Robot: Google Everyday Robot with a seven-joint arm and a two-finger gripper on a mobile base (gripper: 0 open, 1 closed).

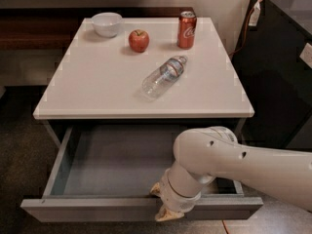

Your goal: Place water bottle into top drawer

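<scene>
Bottle (163,76): it lies on its side on the white bench (97,82), right of the middle, cap pointing toward the far right corner, clear of everything else up there.

Nearest to me, the tool (163,202) sits at the front panel of the top drawer (87,209), right of its centre. One tan tip shows just inside the panel and one just outside it; whether the tool is apart, together or clamped on the panel I cannot tell. The thick white arm (243,167) comes in from the right, over the drawer's right front corner.

The drawer is pulled well out from under the bench, its shallow grey inside in plain sight.

Beyond the bottle stand an apple (139,40) and, to its right, a red can (186,29), upright, near the bottle's cap but apart from it. A white bowl (107,23) sits at the far left corner.
</scene>
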